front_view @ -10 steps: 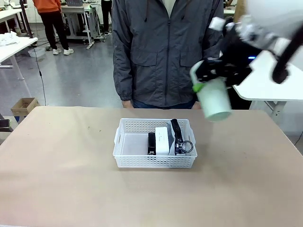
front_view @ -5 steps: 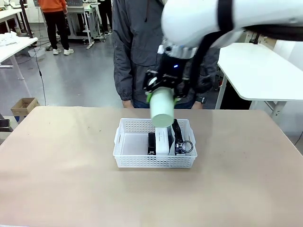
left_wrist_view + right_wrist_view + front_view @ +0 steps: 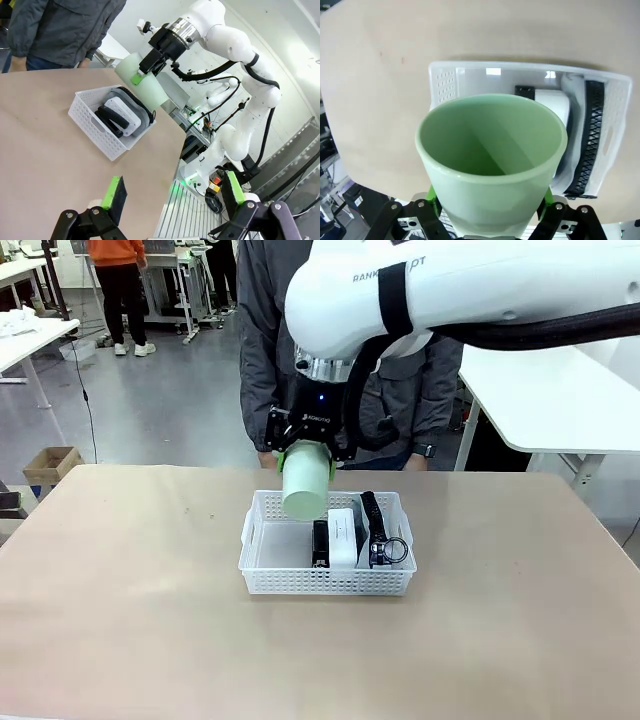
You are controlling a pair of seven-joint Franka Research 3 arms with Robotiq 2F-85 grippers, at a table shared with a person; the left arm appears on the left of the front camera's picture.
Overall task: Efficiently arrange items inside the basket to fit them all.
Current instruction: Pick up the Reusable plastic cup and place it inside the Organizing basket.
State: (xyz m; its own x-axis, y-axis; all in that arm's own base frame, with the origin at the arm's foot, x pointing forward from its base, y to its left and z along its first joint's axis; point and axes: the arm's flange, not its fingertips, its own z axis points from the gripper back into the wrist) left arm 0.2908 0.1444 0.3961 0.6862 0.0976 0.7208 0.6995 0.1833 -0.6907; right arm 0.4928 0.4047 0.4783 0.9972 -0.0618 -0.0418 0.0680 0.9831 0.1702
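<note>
A tan, paper-covered table [image 3: 120,620] fills the foreground, with a grey workshop floor, white benches and a cardboard box [image 3: 50,465] behind it. A person in a grey jacket [image 3: 270,340] stands at the far edge. The white basket [image 3: 262,575] sits mid-table, holding the stapler [image 3: 320,543], the white device [image 3: 343,536] and the black-trimmed pouch [image 3: 374,520] packed into its right half. The right gripper [image 3: 306,445] pinches the pale green cup [image 3: 305,485], mouth upward, above the basket's bare left half. The left gripper [image 3: 172,192] hangs spread wide over the table, well apart from the basket.
</note>
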